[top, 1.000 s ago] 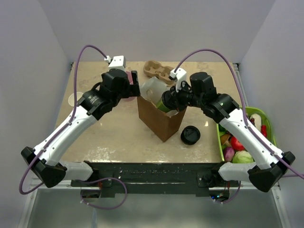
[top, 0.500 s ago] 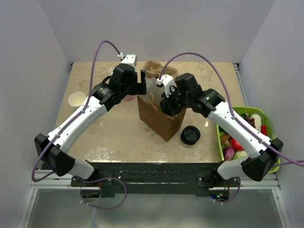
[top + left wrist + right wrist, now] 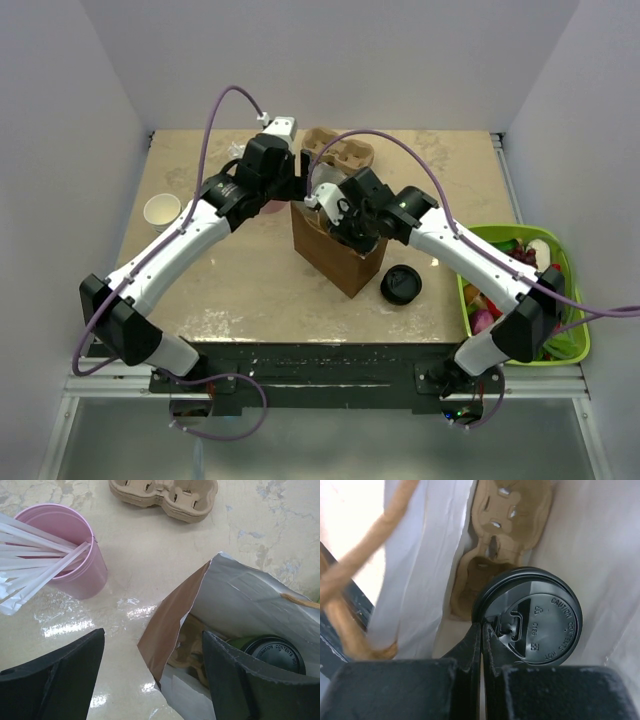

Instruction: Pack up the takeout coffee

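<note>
The right gripper [image 3: 483, 630], clamped tight on the cup [image 3: 535, 615], has lowered it into the bag [image 3: 330, 262]; release remains. The left gripper [image 3: 152, 636], open and empty, now straddles its 11 o'clock edge.

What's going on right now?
Left end effector open astride bag edge. Right end effector shut on coffee lid, inside bag. Carrier also in bag.

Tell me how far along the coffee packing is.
Done: a moulded brown pulp carrier already lies inside the brown paper bag. In hand: the right hand pinches a black-lidded green cup inside the bag; the open left hand straddles the bag's edge. Left: seat it, release, withdraw; a second black lid stands outside.
</note>
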Robot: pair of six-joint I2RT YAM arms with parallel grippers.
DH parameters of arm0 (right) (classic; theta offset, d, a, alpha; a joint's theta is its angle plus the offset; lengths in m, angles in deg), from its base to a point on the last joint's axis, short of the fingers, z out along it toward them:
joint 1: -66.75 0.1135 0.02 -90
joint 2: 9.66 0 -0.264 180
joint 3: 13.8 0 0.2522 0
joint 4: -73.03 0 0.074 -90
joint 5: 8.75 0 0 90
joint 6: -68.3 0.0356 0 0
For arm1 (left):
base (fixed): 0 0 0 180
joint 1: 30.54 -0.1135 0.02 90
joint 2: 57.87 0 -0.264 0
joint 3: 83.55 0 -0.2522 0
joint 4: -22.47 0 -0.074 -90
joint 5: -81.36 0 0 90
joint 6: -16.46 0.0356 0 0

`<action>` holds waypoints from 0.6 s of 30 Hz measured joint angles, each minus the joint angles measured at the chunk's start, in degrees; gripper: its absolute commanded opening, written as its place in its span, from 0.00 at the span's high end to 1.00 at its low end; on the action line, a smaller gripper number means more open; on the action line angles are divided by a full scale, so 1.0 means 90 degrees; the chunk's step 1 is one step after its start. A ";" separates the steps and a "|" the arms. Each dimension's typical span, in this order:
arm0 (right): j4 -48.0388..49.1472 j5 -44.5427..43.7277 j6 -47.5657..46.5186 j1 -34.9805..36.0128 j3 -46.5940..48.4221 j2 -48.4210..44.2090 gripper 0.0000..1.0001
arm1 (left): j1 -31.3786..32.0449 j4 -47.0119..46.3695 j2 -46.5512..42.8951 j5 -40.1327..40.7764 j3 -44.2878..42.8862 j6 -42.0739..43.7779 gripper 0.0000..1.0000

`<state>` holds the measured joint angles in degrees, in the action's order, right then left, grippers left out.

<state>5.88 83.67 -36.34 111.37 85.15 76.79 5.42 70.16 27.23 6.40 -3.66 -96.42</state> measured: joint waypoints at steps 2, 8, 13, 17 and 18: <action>-0.0061 0.0000 -0.0138 0.0000 0.0000 0.0112 1.00 | 0.0000 0.0000 0.0012 -0.0015 0.0000 0.0005 0.18; -0.0243 0.0005 -0.0406 0.0010 0.0000 0.0277 1.00 | -0.0005 -0.0007 0.0039 -0.0015 0.0002 0.0068 0.21; -0.0355 -0.0034 -0.0522 0.0032 0.0000 0.0624 1.00 | -0.0032 -0.0049 0.0063 -0.0063 0.0080 0.0124 0.23; -0.0359 -0.0036 -0.0566 0.0044 0.0000 0.0792 1.00 | -0.0032 -0.0053 0.0117 -0.0146 0.0085 0.0131 0.24; -0.0357 -0.0036 -0.0573 0.0044 0.0000 0.0799 1.00 | -0.0032 -0.0053 0.0134 -0.0158 0.0085 0.0134 0.24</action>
<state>2.67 83.34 -41.49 111.76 85.15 83.99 5.14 69.68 28.43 4.98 -2.89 -95.22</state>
